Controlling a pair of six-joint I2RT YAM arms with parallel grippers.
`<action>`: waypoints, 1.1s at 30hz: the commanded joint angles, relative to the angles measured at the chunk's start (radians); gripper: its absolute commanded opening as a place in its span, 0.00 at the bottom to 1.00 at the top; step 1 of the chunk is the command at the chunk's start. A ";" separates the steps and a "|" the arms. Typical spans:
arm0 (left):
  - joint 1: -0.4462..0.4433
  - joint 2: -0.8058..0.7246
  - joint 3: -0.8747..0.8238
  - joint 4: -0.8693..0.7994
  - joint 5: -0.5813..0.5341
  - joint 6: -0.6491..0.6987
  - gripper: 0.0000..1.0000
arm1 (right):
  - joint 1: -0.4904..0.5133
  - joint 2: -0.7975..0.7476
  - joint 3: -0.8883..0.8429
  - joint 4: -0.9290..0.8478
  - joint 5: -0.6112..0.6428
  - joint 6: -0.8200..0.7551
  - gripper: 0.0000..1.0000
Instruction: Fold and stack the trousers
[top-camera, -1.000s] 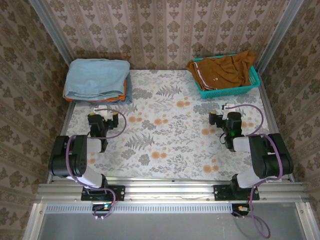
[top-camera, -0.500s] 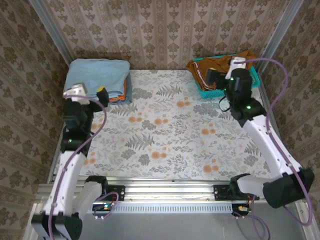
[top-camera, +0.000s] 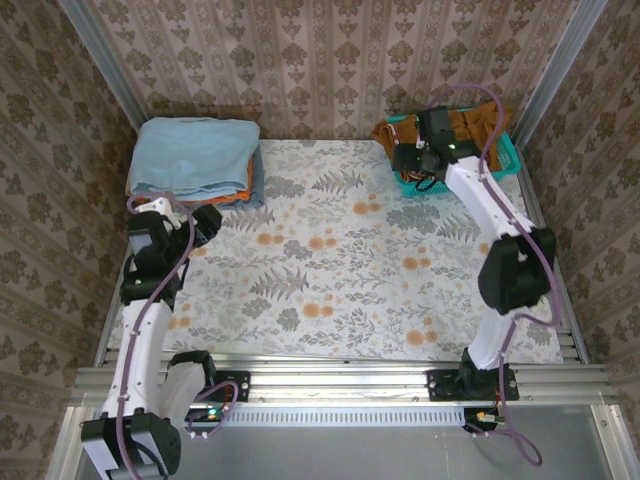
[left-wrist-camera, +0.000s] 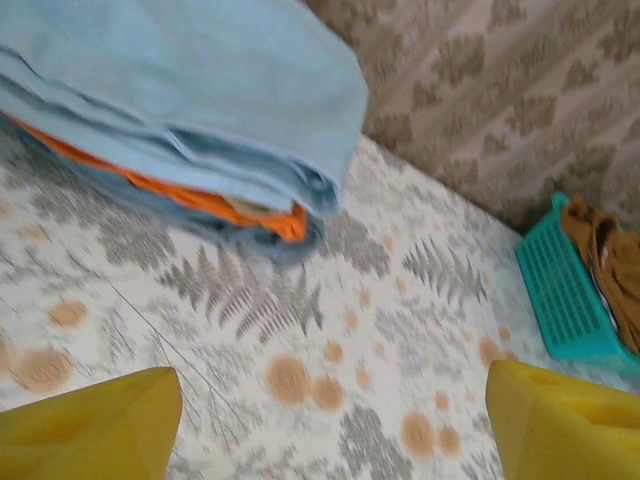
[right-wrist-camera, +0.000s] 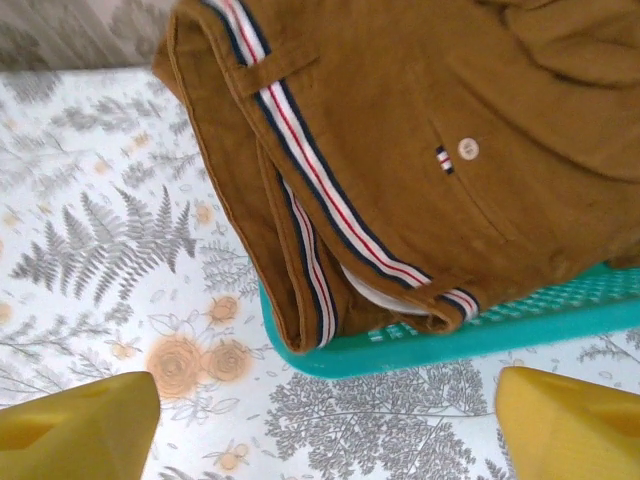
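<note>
The rust-brown trousers (top-camera: 487, 128) lie crumpled in a teal basket (top-camera: 508, 163) at the table's back right. In the right wrist view their striped waistband trim (right-wrist-camera: 300, 150) hangs over the basket's rim (right-wrist-camera: 520, 325). My right gripper (top-camera: 408, 160) hovers at the basket's front left corner. Its yellow fingers stand wide, open (right-wrist-camera: 325, 430), with nothing between them and only tablecloth beneath. My left gripper (top-camera: 203, 222) floats above the table's left side, in front of the folded stack. It is open too (left-wrist-camera: 330, 425), holding nothing. The trousers (left-wrist-camera: 610, 260) also appear far off in the left wrist view.
A stack of folded clothes sits at the back left: a light blue garment (top-camera: 192, 155) on top and a thin orange cloth (left-wrist-camera: 200, 200) under it. Patterned walls close in the table on three sides. The floral tablecloth (top-camera: 330, 260) stretches between stack and basket.
Both arms have unfolded from a low rest pose. The right gripper has swung up and left to the basket's front corner. The left gripper rose toward the stack and its jaws narrowed slightly.
</note>
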 joint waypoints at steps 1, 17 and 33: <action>-0.049 0.013 0.047 -0.074 0.072 0.030 0.79 | 0.003 0.097 0.148 -0.104 -0.034 -0.054 0.93; -0.188 0.155 0.047 -0.068 0.064 0.054 0.77 | 0.020 0.697 0.942 -0.324 -0.023 0.007 0.93; -0.233 0.238 0.086 -0.030 0.062 0.066 0.74 | -0.038 0.687 0.942 -0.226 -0.128 0.097 0.13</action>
